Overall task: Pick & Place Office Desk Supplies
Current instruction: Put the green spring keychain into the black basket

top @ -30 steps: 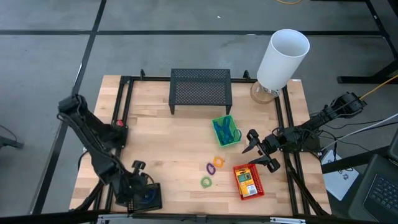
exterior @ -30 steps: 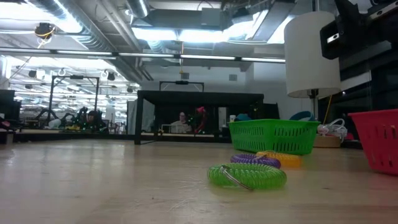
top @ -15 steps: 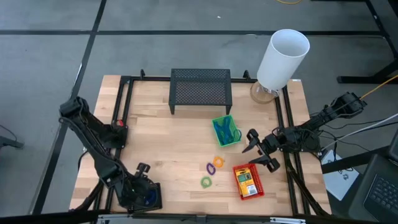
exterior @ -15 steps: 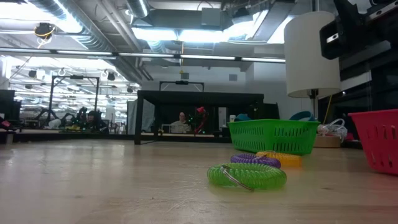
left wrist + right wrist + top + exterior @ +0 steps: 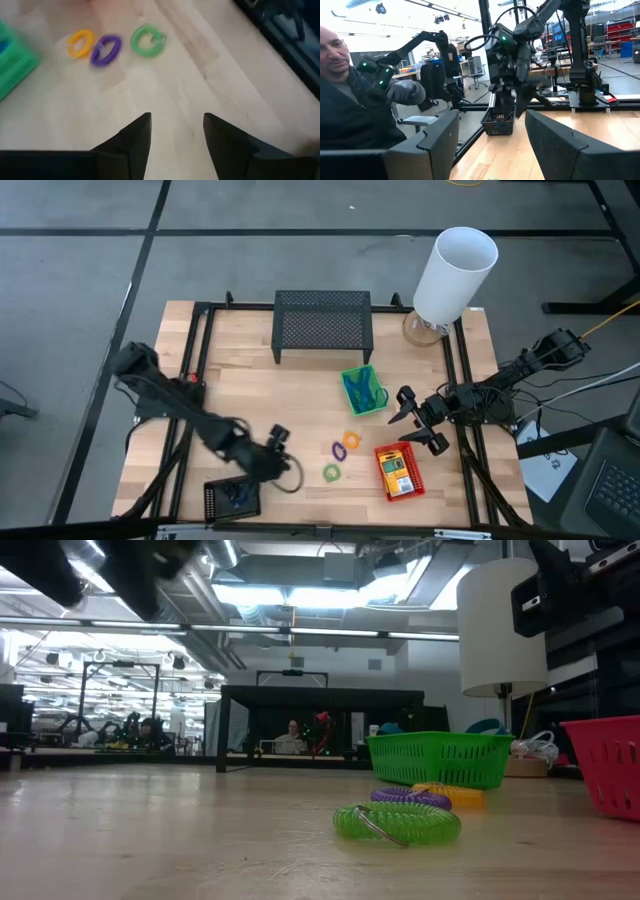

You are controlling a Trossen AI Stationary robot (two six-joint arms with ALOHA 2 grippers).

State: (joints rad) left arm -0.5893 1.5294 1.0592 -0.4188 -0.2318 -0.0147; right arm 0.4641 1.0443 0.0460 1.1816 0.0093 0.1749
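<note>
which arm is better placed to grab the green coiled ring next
Left. Its open left pincer hangs over bare wood, left of the green coiled plastic ring, facing it. The right pincer waits farther off, above the red plastic basket.

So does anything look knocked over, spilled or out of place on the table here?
Nothing stands out. The green basket, red basket and black basket all sit upright. The purple ring, orange ring and green ring lie loose on the wood, unspilled. The left end effector is open and empty.
</note>
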